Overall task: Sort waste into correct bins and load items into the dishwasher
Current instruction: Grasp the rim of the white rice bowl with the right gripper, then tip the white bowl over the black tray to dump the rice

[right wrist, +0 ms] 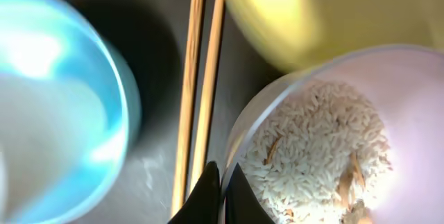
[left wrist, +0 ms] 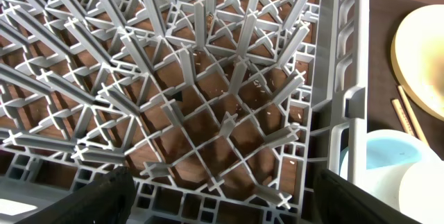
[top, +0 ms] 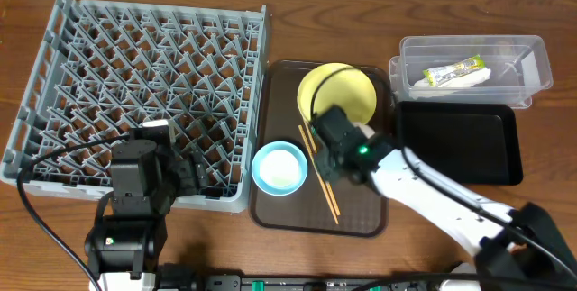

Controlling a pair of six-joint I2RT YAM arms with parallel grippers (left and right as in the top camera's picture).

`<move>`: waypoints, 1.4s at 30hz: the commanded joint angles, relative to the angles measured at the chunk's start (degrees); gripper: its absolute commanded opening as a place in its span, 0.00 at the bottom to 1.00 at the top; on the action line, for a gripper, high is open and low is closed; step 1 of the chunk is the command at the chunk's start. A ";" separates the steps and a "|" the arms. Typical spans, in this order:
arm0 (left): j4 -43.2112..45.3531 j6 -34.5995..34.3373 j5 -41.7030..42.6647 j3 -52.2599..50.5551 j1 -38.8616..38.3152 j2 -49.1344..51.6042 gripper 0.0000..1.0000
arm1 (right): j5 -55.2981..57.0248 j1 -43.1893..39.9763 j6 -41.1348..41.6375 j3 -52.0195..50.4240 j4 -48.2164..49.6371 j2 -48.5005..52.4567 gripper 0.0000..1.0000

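Observation:
My right gripper (right wrist: 222, 182) is shut on the rim of a white bowl (right wrist: 409, 113) that holds pale rice scraps (right wrist: 312, 148). In the overhead view this gripper (top: 335, 144) hangs over the brown tray and hides the bowl. The wooden chopsticks (right wrist: 198, 78) (top: 318, 169) lie between that bowl and the light-blue bowl (right wrist: 55, 92) (top: 280, 167). The yellow plate (top: 347, 88) sits at the tray's far end. My left gripper (left wrist: 222, 207) (top: 194, 174) is open and empty above the near right corner of the grey dish rack (left wrist: 208, 78) (top: 144, 84).
The brown serving tray (top: 361, 214) carries the dishes. The clear tub (top: 532, 61) at the back right holds a green-and-yellow wrapper (top: 453, 71) and a white napkin (top: 471, 80). The black tray (top: 460, 142) lies in front of it.

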 commanded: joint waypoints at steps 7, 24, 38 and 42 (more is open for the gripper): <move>-0.13 -0.11 0.15 1.38 -0.28 -0.11 0.86 | -8.46 -14.38 4.46 4.94 -0.20 -9.18 0.01; -0.13 -0.11 0.15 1.38 -0.28 -0.11 0.86 | -38.91 -40.79 4.37 -2.10 -2.93 -10.43 0.01; -0.13 -0.11 0.17 1.38 -0.28 -0.11 0.86 | -61.86 -58.60 4.22 -14.56 12.79 -10.08 0.01; -0.15 -0.13 0.17 1.38 -0.28 -0.11 0.86 | -66.49 -62.79 4.70 -15.32 14.62 -8.83 0.01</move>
